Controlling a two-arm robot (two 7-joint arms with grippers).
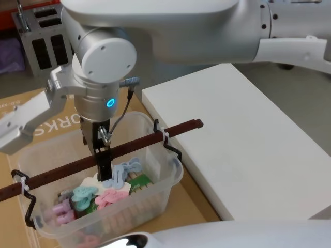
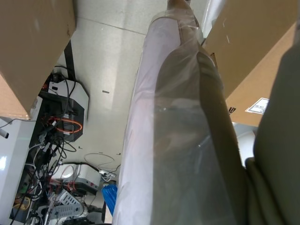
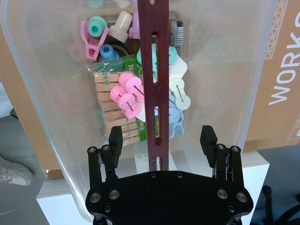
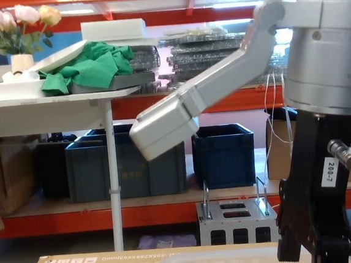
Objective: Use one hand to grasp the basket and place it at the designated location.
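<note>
The basket [image 1: 158, 192] is a translucent white tub standing on a cardboard box [image 1: 32, 102]. A dark reddish-brown handle bar [image 1: 155, 137] spans its top on black wire hooks. Pastel clothes pegs [image 1: 106, 195] and wooden pegs lie inside. My right gripper [image 1: 105, 164] reaches straight down into the basket at the middle of the handle. In the right wrist view the right gripper [image 3: 160, 139] is open, one finger on each side of the handle [image 3: 157, 84], with a gap on both sides. The basket wall [image 3: 229, 65] surrounds them.
A large white slab-topped platform [image 1: 243, 139] lies just right of the basket. Across the room stand dark blue crates [image 4: 223, 153] on a low shelf and a white table with a green cloth [image 4: 90, 66]. The left wrist view looks at floor, cables and cardboard.
</note>
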